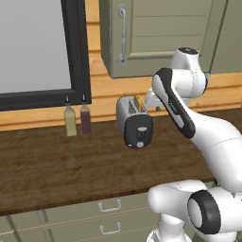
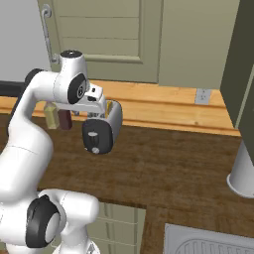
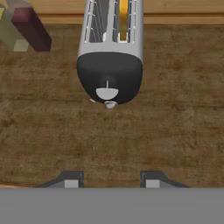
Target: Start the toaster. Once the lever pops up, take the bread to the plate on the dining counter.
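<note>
Left to right: two squarish bottles, olive point(image 3: 9, 30) and maroon point(image 3: 31, 27); rounded silver toaster point(image 3: 110, 39) with glossy black end on grained wooden worktop point(image 3: 175, 113), orange bread point(image 3: 124, 15) in its right slot. Gripper point(image 3: 109, 180) above, jaws parted, empty.

A dark wooden surface point(image 1: 56, 160) is backed by a light wood wall point(image 2: 163, 106). Olive cabinets point(image 1: 156, 38) are hung above; a black-framed window point(image 1: 38, 47) is seen left.

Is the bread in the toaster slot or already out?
In. The bread stands as an orange slice in one slot of the toaster, the other slot bare; its top shows inside the toaster in the left base view.
</note>
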